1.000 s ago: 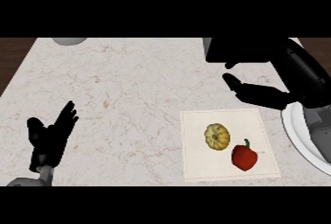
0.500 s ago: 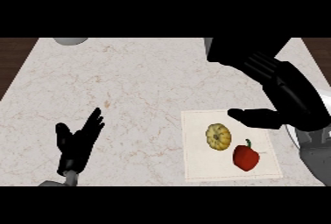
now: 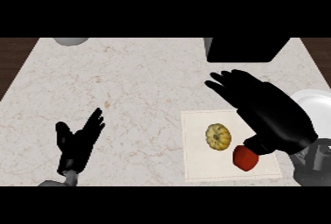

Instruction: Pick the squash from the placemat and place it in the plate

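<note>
A yellow ribbed squash lies on the pale placemat, right of centre on the counter. My right hand hovers open just above and to the right of it, fingers stretched toward the far left, covering the mat's right edge. The white plate peeks out at the right edge, partly hidden behind that hand. My left hand stands open at the lower left, fingers up, holding nothing.
A red pepper lies on the placemat beside the squash, partly under my right thumb. A black box sits at the counter's far edge. A grey round object shows at the far left corner.
My right hand has swung in from the right and now spreads open over the placemat's right side. The left hand has shifted rightward and stays open. Squash and pepper have not moved.
</note>
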